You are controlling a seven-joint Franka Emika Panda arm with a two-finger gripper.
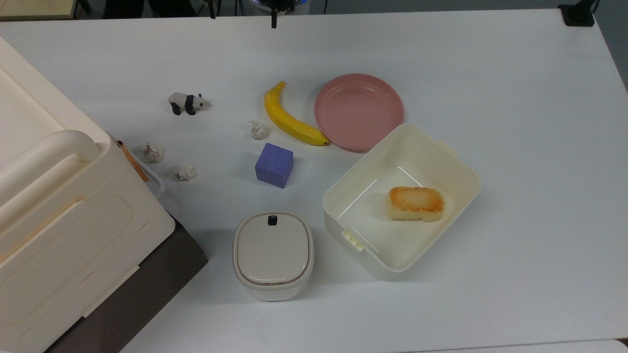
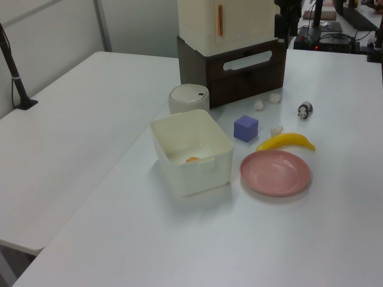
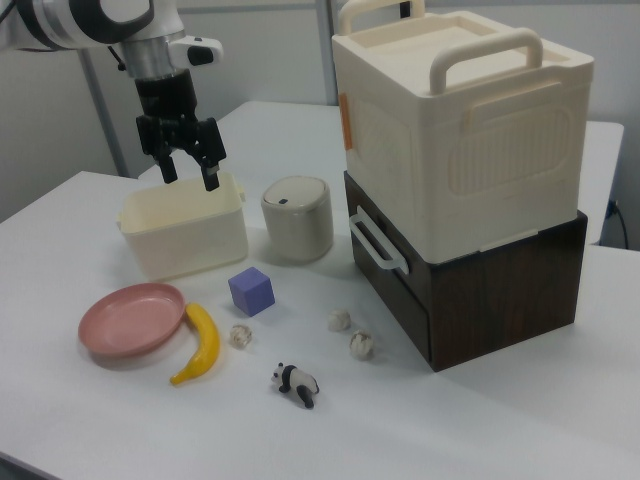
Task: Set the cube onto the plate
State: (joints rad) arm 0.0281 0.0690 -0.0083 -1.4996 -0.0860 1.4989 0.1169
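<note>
We are sitting at the very start: nothing of the task is showing as done. The cube (image 1: 274,165) is resting on the white table (image 1: 515,98), untouched, in the middle of the clutter. The plate (image 1: 358,111) is lying bare, with nothing on it.

Where things are lying in the top view: the cube is sitting to the left of and nearer than the plate, apart from it. The banana (image 1: 289,117) is running between them, its near tip touching or almost touching the plate's rim (we are not able to tell which). The cream tub (image 1: 461,169) with the loaf (image 1: 416,203) inside is crowding the plate's near edge. A crumpled paper ball (image 1: 258,129) is lying just beyond the cube, and the lidded pot (image 1: 273,254) is standing nearer than it.

The gripper (image 3: 186,160) is hanging high above the table in the right view, fingers (image 3: 211,172) spread apart and pointing down, holding nothing. It is hovering well away from the cube.

Remaining, as we are judging it: reaching down to the cube, closing on it, lifting, carrying it over the banana and setting it on the plate. So the whole job is still ahead of us. We are expecting the banana and the tub wall to be the things to clear on the way.
</note>
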